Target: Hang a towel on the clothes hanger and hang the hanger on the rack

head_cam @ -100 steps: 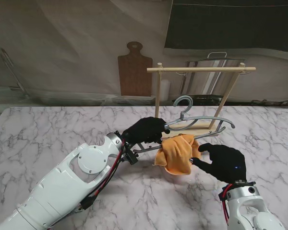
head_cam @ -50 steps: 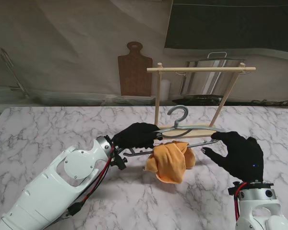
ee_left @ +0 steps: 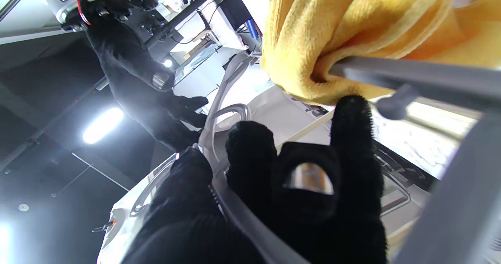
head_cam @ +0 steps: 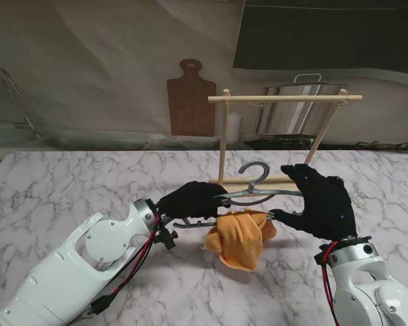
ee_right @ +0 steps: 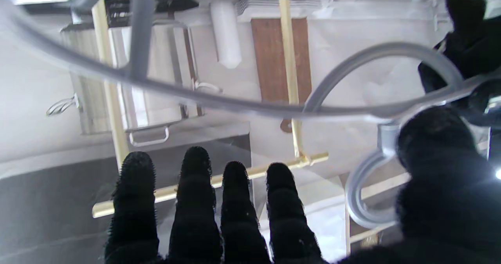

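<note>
Grey clothes hanger (head_cam: pixel 258 192), held above the marble tabletop (head_cam: pixel 68 183) just in front of the wooden rack (head_cam: pixel 285 99): left robot hand (head_cam: pixel 190 199) closed on its left end, right robot hand (head_cam: pixel 319 200) at its right end with fingers straight and spread, thumb by the lower bar; whether it grips cannot be told. Orange towel (head_cam: pixel 239 234) draped over the lower bar, bunched, hanging between the two hands.

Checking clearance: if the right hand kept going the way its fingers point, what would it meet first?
Probably the rack's top rail, just beyond the right hand's fingertips; depth unclear.
</note>
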You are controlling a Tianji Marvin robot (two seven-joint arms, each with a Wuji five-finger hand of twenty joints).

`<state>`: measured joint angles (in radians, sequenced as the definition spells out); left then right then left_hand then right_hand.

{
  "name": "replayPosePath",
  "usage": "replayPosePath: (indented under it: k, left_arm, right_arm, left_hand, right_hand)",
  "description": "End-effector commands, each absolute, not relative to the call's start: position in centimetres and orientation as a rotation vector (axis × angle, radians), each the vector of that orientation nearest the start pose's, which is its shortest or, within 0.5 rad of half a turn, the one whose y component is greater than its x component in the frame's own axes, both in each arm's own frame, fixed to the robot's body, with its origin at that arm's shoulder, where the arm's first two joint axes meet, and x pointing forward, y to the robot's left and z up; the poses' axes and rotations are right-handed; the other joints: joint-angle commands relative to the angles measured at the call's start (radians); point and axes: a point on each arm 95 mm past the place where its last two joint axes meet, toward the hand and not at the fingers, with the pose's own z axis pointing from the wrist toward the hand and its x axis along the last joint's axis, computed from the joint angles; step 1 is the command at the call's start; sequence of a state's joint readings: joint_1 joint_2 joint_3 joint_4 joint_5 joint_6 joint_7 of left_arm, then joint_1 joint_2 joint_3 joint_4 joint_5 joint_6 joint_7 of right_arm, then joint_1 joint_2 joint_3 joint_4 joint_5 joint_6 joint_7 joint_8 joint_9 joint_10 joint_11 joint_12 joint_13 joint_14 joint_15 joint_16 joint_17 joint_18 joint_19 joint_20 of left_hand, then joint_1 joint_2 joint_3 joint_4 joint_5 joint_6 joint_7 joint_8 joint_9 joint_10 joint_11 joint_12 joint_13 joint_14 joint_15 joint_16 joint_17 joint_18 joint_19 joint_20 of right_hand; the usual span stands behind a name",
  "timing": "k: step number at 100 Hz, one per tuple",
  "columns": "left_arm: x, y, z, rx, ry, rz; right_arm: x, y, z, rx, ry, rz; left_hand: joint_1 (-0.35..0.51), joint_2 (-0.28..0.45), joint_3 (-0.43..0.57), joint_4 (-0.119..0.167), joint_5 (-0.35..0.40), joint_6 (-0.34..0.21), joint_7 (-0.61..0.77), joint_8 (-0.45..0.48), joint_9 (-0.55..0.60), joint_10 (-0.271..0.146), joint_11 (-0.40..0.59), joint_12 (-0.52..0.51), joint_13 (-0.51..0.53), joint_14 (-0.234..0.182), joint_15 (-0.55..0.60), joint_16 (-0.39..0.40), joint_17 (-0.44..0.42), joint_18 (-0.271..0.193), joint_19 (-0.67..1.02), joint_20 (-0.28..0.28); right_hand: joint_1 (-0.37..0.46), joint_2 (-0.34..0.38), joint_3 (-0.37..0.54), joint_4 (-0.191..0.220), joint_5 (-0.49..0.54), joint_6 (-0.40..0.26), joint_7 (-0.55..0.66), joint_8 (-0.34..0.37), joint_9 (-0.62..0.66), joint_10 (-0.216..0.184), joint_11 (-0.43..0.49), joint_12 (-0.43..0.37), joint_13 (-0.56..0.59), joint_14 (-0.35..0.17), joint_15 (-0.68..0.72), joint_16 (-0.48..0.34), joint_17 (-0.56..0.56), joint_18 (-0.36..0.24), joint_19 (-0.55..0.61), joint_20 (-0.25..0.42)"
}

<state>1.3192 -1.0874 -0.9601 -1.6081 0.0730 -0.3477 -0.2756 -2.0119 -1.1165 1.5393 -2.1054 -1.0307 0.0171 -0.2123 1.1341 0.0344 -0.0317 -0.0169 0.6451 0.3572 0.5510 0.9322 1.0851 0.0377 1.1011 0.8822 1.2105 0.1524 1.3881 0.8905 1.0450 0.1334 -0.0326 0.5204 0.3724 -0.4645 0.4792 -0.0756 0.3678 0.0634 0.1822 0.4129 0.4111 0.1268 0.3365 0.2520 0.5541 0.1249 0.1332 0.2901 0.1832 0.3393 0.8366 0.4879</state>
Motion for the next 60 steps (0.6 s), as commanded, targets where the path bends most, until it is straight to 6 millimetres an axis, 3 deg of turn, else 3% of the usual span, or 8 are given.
replayPosePath:
  k: [1,14,30,43,60]
  left_arm:
    - [40.2,-11.8,-25.3,-1.508,1.698,-2.505]
    - [40.4,-12.1,-25.1,-1.504,1.703,-2.508]
    - [40.6,-12.5,-25.0,-1.507,1.693,-2.514]
    - [40.6,-12.7,-25.0,-1.510,1.686,-2.518]
    - [40.7,-12.8,-24.9,-1.515,1.679,-2.515]
  right_arm:
    - [31.0,-3.4,-22.5,1.064,1.122,1.597]
    - [32.0,-2.7,-23.1,1.114,1.168,1.625]
    - [32.6,-1.7,-23.6,1.150,1.220,1.649]
    - [32.9,-0.9,-24.0,1.150,1.244,1.659]
    - [33.1,-0.1,-24.3,1.140,1.233,1.681]
  left_hand:
    - [0.063,0.020,0.021,0.047,0.019,-0.084,0.025,0.015,0.014,-0.079,0.025,0.006,0.031,0.059,0.031,-0.007,0.045,-0.095,2.093,0.011]
    - [0.062,0.020,0.021,0.047,0.019,-0.085,0.025,0.014,0.014,-0.080,0.024,0.006,0.031,0.059,0.031,-0.007,0.045,-0.096,2.093,0.011]
    - [0.062,0.021,0.021,0.047,0.018,-0.086,0.026,0.015,0.014,-0.080,0.024,0.006,0.031,0.059,0.031,-0.007,0.045,-0.096,2.093,0.011]
    - [0.061,0.021,0.021,0.047,0.017,-0.086,0.026,0.014,0.014,-0.080,0.024,0.006,0.031,0.059,0.031,-0.007,0.045,-0.096,2.093,0.011]
    - [0.061,0.021,0.021,0.047,0.016,-0.087,0.027,0.014,0.014,-0.080,0.024,0.006,0.031,0.059,0.031,-0.007,0.045,-0.096,2.093,0.011]
  right_hand:
    - [-0.060,-0.029,0.032,-0.022,-0.055,0.035,-0.029,-0.013,-0.044,0.009,0.006,-0.004,-0.032,-0.010,-0.027,-0.015,-0.023,-0.010,-0.037,-0.020]
    - [-0.098,-0.031,0.041,-0.031,-0.075,-0.002,-0.037,-0.008,-0.042,0.004,0.006,-0.003,-0.026,-0.006,-0.022,-0.013,-0.030,0.005,-0.050,-0.023]
    - [-0.113,-0.061,0.083,-0.044,-0.056,-0.052,0.012,0.055,0.032,-0.010,0.072,0.064,0.061,-0.005,0.036,0.033,0.005,0.026,-0.028,0.010]
    - [-0.084,-0.073,0.078,-0.044,-0.009,-0.029,0.073,0.115,0.049,-0.004,0.143,0.156,0.132,-0.007,0.101,0.102,0.058,0.024,0.043,0.058]
    - [0.009,-0.053,0.023,-0.040,0.072,-0.049,0.211,0.261,0.089,-0.007,0.254,0.252,0.226,-0.027,0.243,0.208,0.150,0.000,0.193,0.118]
